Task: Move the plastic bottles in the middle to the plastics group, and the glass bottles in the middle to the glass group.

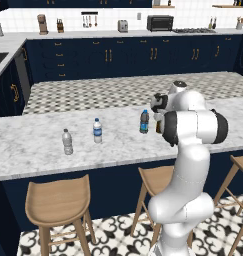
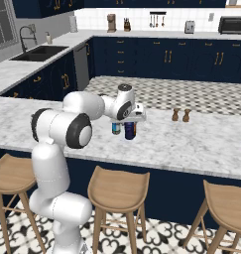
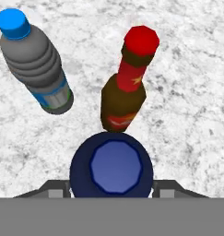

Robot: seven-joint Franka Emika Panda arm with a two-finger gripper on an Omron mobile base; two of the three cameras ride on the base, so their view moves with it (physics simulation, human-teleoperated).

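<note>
Lifting the navy bottle (image 3: 111,166) now clamped in the pincer (image 3: 111,190) risks toppling the amber bottle (image 3: 124,99) touching its far side, mid-counter (image 3: 191,92).

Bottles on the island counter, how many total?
6. Two clear water bottles to the left; blue-capped bottle, amber bottle and navy bottle clustered mid-counter, navy between the claw fingers; one dark bottle to the right. The arm may hide others.

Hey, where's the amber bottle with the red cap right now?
In the hand view the amber bottle stands on the marble counter, just beyond the navy bottle that sits between the end effector's fingertips, with the blue-capped bottle to its left.
</note>
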